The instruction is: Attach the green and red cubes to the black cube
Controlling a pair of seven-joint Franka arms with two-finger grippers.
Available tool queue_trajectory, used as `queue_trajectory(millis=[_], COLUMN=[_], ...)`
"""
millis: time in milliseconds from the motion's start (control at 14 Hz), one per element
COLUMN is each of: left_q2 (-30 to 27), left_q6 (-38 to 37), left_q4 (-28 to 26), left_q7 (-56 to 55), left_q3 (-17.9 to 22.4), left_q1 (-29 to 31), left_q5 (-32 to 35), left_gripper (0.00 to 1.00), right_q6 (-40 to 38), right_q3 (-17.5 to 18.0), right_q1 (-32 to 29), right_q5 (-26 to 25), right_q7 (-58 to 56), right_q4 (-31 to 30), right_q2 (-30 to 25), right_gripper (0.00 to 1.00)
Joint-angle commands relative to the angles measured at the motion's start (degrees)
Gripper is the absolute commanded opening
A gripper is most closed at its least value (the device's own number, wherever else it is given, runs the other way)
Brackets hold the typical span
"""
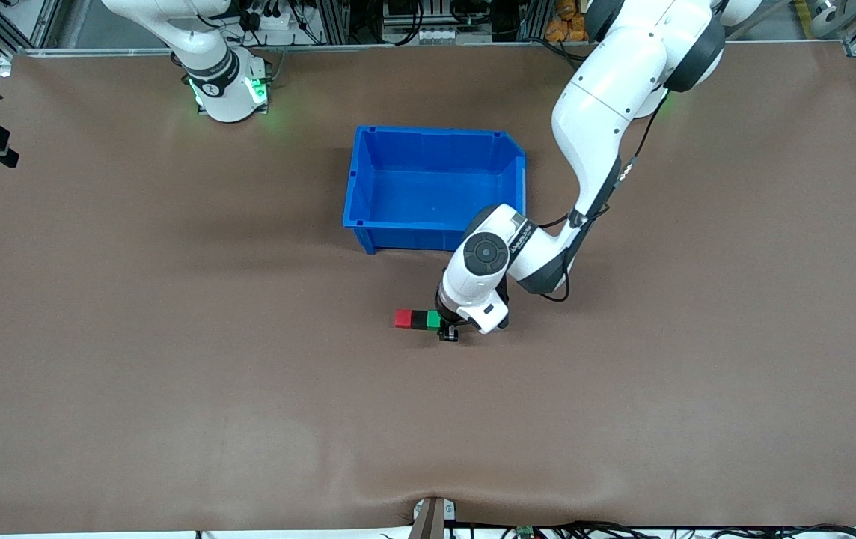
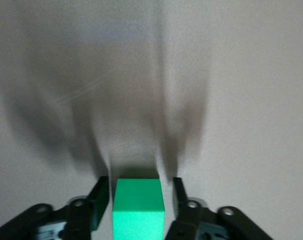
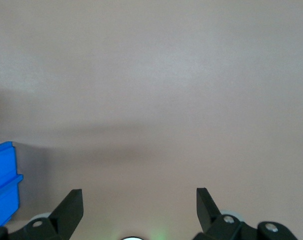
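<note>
Between the spread fingers of the left gripper (image 2: pixel 137 210), green cube (image 2: pixel 138 208), joined to black cube (image 1: pixel 418 320), red cube (image 1: pixel 402 319)

even bright overhead light; soft blurred shadows fan over the table (image 2: pixel 141 100) in the left wrist view.

Three small cubes: one red cube (image 1: pixel 402 319), one black cube (image 1: pixel 418 320), one green cube (image 1: pixel 433 320); one blue bin (image 1: pixel 435 187); two robot arms
</note>
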Motion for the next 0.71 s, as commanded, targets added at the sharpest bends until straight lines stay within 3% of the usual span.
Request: queue_trajectory(millis=[0,357,643], left_q2=[1.12,-2.39,-7.75], left_q6=[0.54,-0.6,-10.71], left_q4=[1.91,1.56,0.95], left_q7=[-0.45,3.77,5.61], left_q3=[0.94,3.3,3.31], left_q1=[-0.98,-0.97,0.94], left_q5=[-0.6,3.78,12.85], left_gripper=[1.0,1.0,1.0], right_q6=[-0.46,-0.46,-0.46], right_q3=[0.19,0.19,0.1], right_q1=[0.67,0.94,0.86], right_q5=[-0.88,-0.79,0.43], right_q7=[-0.24,-0.15,-0.07], right_q4=[1.51,1.51,1.51], right_q2=[0.49,0.58,0.49], right_gripper=[1.0,1.0,1.0])
